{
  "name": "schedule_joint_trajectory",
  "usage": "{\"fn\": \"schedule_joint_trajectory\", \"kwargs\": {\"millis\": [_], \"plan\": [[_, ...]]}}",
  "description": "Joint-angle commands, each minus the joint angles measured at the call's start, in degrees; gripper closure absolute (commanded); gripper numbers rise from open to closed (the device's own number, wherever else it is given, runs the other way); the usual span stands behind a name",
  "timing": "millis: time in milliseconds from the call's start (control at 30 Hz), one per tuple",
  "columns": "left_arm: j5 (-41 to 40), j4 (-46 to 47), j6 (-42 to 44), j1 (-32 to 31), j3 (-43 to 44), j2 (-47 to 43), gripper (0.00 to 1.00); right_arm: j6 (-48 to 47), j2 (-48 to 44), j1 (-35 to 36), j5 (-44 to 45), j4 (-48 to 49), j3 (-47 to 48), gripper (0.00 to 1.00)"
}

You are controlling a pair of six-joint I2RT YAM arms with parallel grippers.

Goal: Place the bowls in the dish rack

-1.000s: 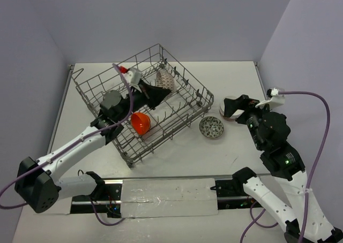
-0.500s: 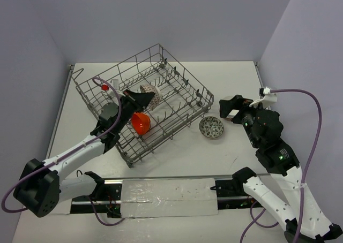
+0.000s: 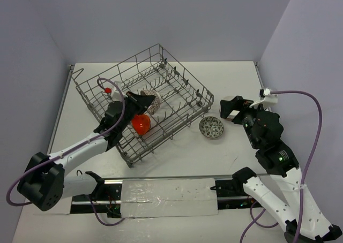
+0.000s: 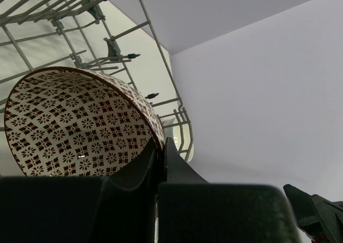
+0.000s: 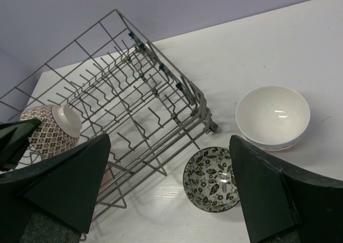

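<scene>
Bowl on edge over the dish rack – left gripper clamped on its rim.

The red-patterned bowl is tipped on its side above the rack's middle tines, just to the far side of the orange bowl, which sits down among the wires. Its mouth faces back along the left arm and its foot points away to the right. The left wrist view shows only the patterned inside, with a finger on each side of the rim; the right wrist and overhead views show the foot ring and outer wall. The right gripper is spread wide, holding nothing, above the table – below it the white bowl and the dark-flowered bowl sit mouth-up, near each other but apart. From overhead that gripper covers part of the white bowl.
</scene>
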Motion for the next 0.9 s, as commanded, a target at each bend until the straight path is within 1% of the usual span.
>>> {"fn": "schedule_joint_trajectory", "kwargs": {"millis": [0, 233, 500, 767, 867], "plan": [[-1.50, 0.49, -2.15, 0.34, 2.72, 0.07, 1.00, -1.61, -1.07, -0.03, 1.71, 2.85, -0.68, 0.01], [-0.01, -4.34, -3.47, 0.60, 4.39, 1.91, 1.00, -2.13, -1.60, 0.06, 1.97, 4.08, -1.56, 0.01], [-0.01, -4.79, -3.12, 0.87, 4.83, 3.67, 1.00, -2.75, -2.21, 0.23, 2.32, 4.96, -2.61, 0.01], [-0.19, -4.17, -7.77, 1.04, 2.29, 2.97, 0.98, -3.19, -2.56, 0.58, 3.11, 5.23, -2.97, 0.01], [-0.89, -6.19, -9.45, 1.04, 1.93, 2.36, 0.95, -3.28, -2.48, 0.67, 3.29, 5.23, -2.88, 0.01]]}}
